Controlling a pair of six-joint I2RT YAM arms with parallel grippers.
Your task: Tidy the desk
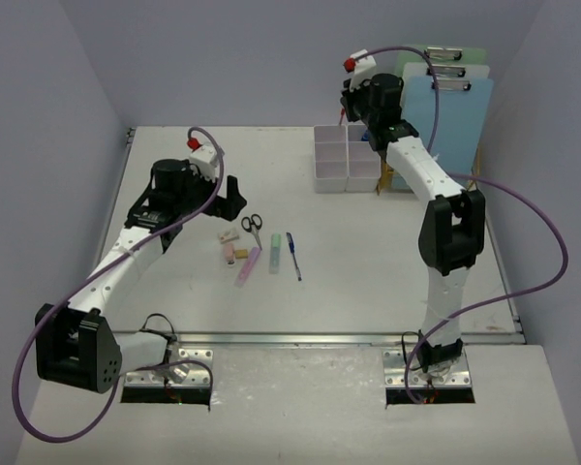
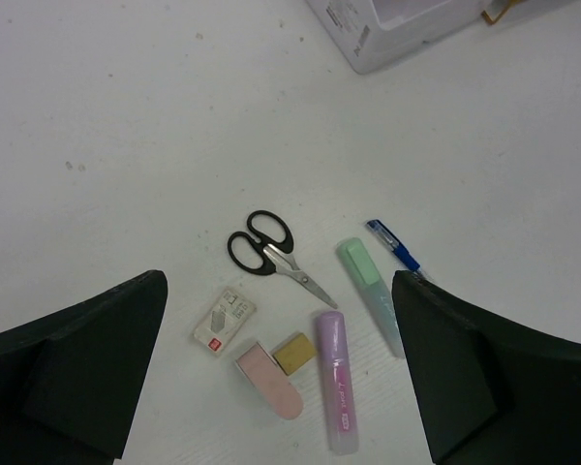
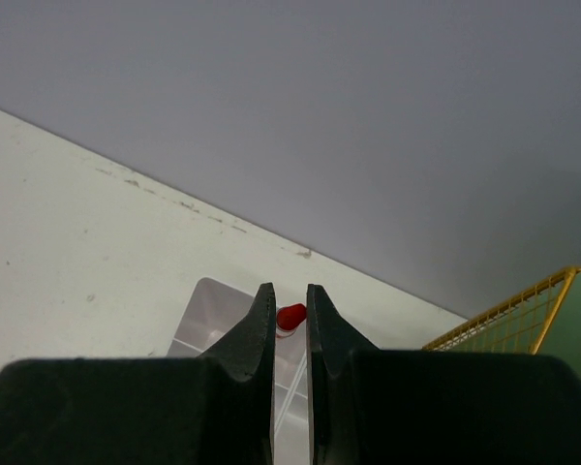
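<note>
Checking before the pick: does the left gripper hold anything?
No; the left gripper stands open and empty above the scissors.

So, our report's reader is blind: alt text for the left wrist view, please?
Open left gripper above a white desk holding black scissors, blue pen, green marker, pink marker, staple box, pink mini stapler, tan eraser.

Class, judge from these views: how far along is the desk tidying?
Done: nothing certain. In hand: right gripper, nearly shut, at the organizer, a red-tipped item at its tips. Remaining: scissors, highlighters, pen, mini stapler, eraser lie loose on the desk under the open left gripper.
</note>
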